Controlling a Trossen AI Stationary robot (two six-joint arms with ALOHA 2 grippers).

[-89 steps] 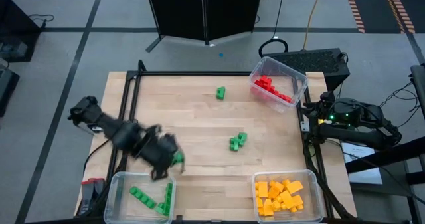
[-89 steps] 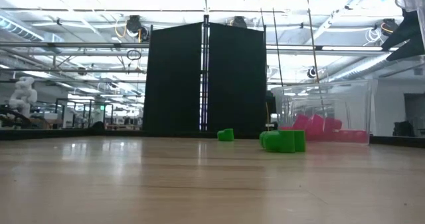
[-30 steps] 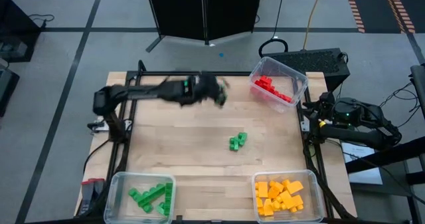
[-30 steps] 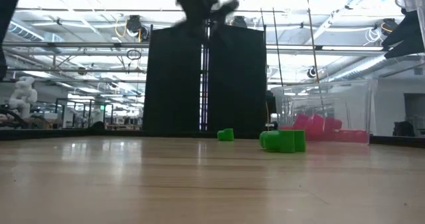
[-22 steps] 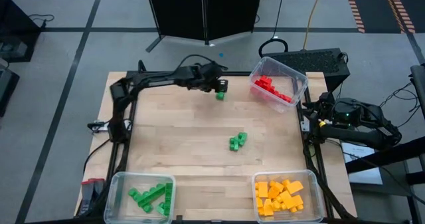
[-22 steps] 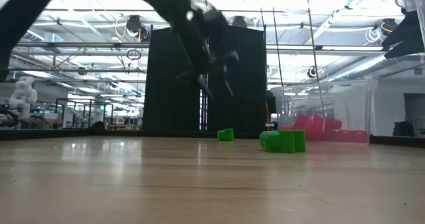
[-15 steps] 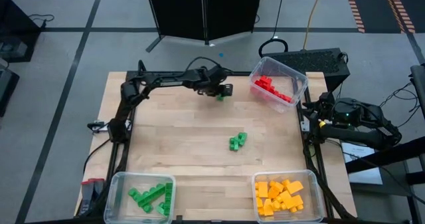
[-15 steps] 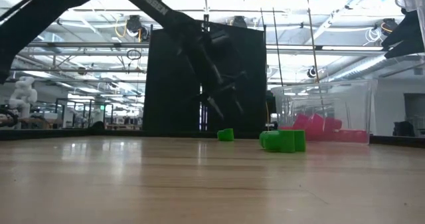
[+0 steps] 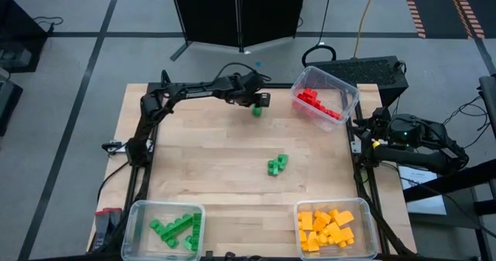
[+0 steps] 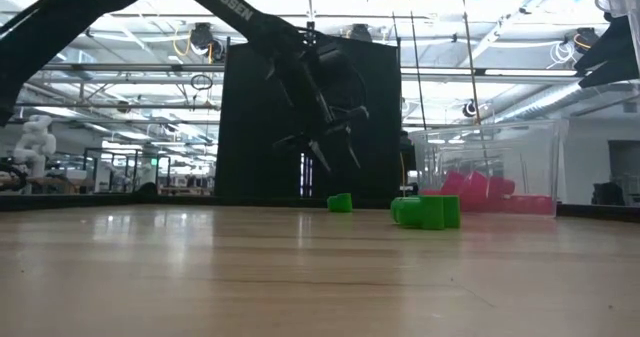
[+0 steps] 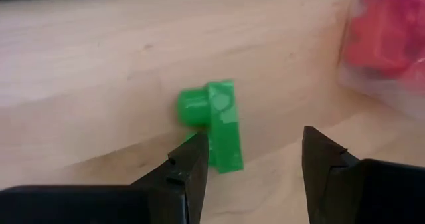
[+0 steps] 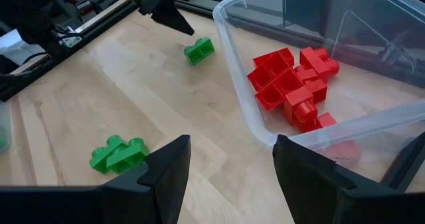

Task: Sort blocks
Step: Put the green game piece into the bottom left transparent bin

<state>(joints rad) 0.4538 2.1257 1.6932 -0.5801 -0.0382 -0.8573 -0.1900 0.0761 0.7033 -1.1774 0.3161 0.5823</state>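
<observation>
A single green block [image 9: 256, 111] [image 11: 214, 123] lies on the table near its far edge. My left gripper [image 9: 260, 101] [image 11: 255, 154] hangs open just above it, slanting down; in the low view its fingertips [image 10: 335, 162] are clear of the block [image 10: 340, 203]. A cluster of green blocks [image 9: 277, 164] [image 12: 119, 154] rests mid-table. My right gripper [image 12: 232, 164] waits open, off the table's right edge beside the bin of red blocks [image 12: 292, 84].
A clear bin with red blocks [image 9: 319, 104] stands at the far right corner, close to the left gripper. A bin of green blocks [image 9: 174, 230] sits at the near left, and a bin of yellow-orange blocks [image 9: 325, 228] at the near right. Bare wood [image 9: 209, 160] lies between.
My left gripper has swung toward the table's right edge and come down toward the single green block, rolling its wrist on the way. For the last half second it has hung almost still above the block. The green block it held earlier now lies in the near-left bin; the other blocks have not moved.
</observation>
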